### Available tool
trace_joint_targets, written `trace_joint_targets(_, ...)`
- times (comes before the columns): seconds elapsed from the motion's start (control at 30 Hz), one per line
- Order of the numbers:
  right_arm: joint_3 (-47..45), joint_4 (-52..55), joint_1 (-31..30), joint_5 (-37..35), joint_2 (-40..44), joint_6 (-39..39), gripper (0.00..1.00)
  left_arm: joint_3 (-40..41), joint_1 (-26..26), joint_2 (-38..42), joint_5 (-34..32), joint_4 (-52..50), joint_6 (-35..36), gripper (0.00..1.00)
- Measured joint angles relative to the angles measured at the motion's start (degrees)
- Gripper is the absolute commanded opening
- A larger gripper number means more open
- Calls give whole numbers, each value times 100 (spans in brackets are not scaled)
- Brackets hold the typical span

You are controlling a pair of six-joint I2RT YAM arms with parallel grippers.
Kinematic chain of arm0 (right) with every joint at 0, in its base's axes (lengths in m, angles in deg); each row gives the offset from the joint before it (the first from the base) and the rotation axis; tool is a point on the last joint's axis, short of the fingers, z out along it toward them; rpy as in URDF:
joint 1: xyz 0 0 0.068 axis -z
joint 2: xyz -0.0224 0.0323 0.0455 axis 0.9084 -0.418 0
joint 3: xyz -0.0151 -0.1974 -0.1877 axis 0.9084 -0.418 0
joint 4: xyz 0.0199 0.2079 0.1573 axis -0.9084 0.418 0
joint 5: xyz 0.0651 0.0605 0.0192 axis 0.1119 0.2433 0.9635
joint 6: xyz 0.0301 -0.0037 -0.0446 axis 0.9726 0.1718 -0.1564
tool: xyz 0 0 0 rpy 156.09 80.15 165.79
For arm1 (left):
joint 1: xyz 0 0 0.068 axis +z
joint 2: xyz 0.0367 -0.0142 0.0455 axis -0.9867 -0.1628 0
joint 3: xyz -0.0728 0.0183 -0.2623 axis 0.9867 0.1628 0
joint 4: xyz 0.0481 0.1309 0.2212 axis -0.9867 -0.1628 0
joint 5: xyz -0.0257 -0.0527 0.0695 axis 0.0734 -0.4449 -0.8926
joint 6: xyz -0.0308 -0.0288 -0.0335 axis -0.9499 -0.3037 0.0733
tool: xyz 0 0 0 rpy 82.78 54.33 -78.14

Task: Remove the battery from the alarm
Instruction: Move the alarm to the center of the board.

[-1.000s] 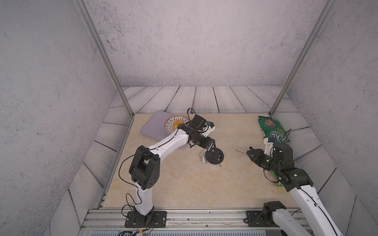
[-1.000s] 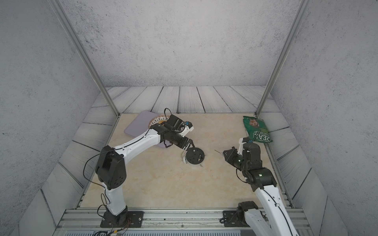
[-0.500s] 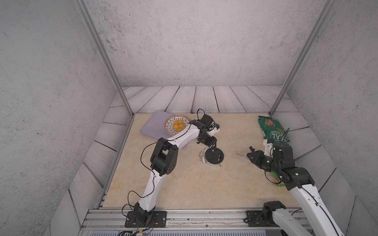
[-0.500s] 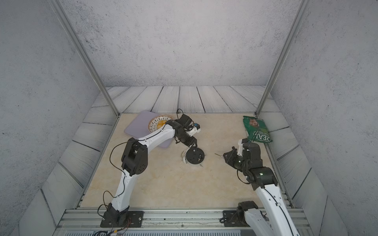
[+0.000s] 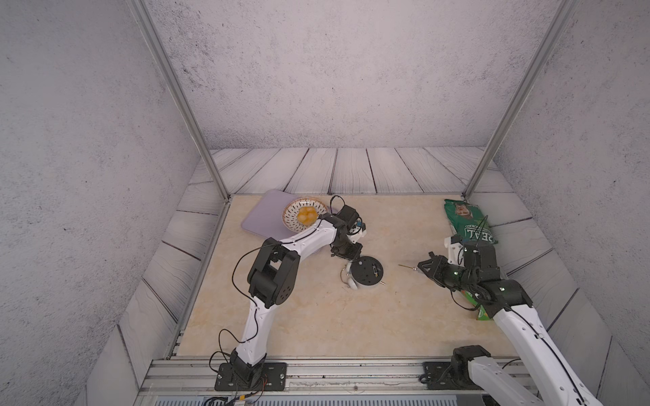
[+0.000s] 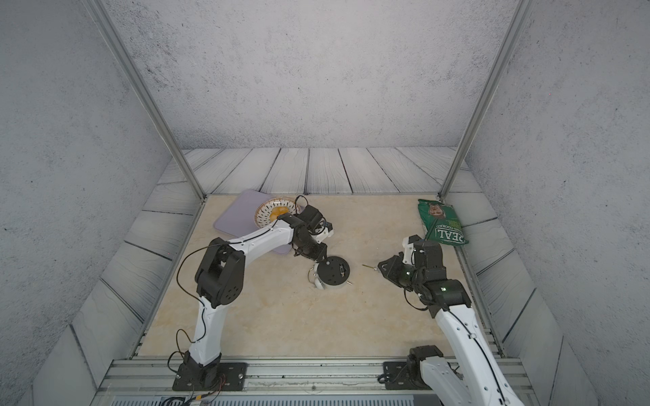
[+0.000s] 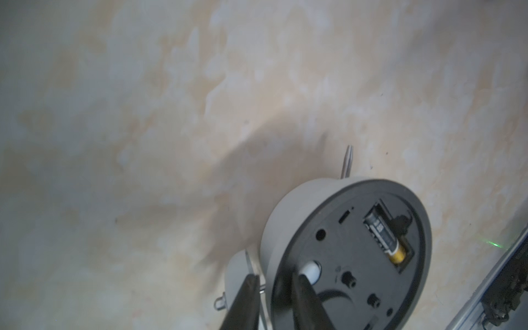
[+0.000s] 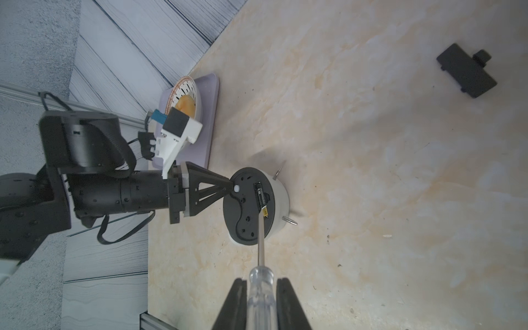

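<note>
Right wrist view: small black gold-ended battery (image 8: 259, 195) is sitting uncovered in round white alarm clock (image 8: 281, 197); left gripper (image 7: 275, 278) is partly open at clock rim; right gripper (image 8: 260, 281) is holding clear-handled screwdriver (image 8: 260, 243); extraction pending.

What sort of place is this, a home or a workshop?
Probably a robot test cell, not a home: two white-and-black robot arms bolted to a grooved aluminium rail, plain grey textured wall panels between slanted metal posts, and a beige marble-pattern tabletop.
</note>
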Motion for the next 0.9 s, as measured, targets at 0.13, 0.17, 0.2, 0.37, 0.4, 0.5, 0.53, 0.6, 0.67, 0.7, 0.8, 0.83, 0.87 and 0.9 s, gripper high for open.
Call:
trace_joint_targets(0.13, 166, 133, -33, 232, -374, -197, 0, 1137, 2, 804, -186, 37, -883, 40)
trace_joint_targets(0.17, 234, 177, -70, 278, -474, -254, 0, 1412, 2, 992, -177, 87, -1084, 40)
trace_joint_targets(0.2, 306, 225, -127, 308, -570, -308, 0, 1670, 4, 1172, -162, 146, -1272, 41)
trace_joint_targets(0.37, 898, 640, -813, 216, -1196, -693, 0, 2603, 7, 1893, 103, 505, -2061, 48)
trace_joint_targets(0.4, 1051, 737, -994, 133, -1351, -767, 0, 2656, 7, 1965, 173, 549, -2140, 49)
trace_joint_targets(0.5, 1561, 1034, -1440, -103, -1851, -964, 0, 2743, 7, 2135, 452, 754, -2356, 52)
trace_joint_targets(0.53, 1731, 1126, -1567, -212, -2022, -1016, 0, 2798, 9, 2201, 575, 859, -2413, 53)
trace_joint_targets(0.6, 2079, 1322, -1812, -439, -2376, -1132, 0, 2964, 26, 2341, 822, 1038, -2503, 58)
trace_joint_targets(0.67, 2376, 1526, -2028, -693, -2684, -1239, 0, 3152, 87, 2494, 1058, 1126, -2544, 62)
trace_joint_targets(0.7, 2503, 1615, -2116, -811, -2813, -1279, 0, 3228, 149, 2564, 1158, 1130, -2542, 63)
trace_joint_targets(0.8, 2857, 1873, -2354, -1115, -3150, -1355, 0, 3274, 459, 2712, 1375, 1104, -2371, 65)
trace_joint_targets(0.83, 2966, 1939, -2424, -1193, -3250, -1368, 0, 3222, 555, 2721, 1397, 1062, -2269, 65)
trace_joint_targets(0.87, 3084, 2011, -2490, -1266, -3362, -1373, 0, 3143, 640, 2710, 1414, 1012, -2142, 66)
trace_joint_targets(0.9, 3217, 2063, -2559, -1353, -3484, -1375, 0, 3025, 717, 2680, 1416, 946, -1987, 66)
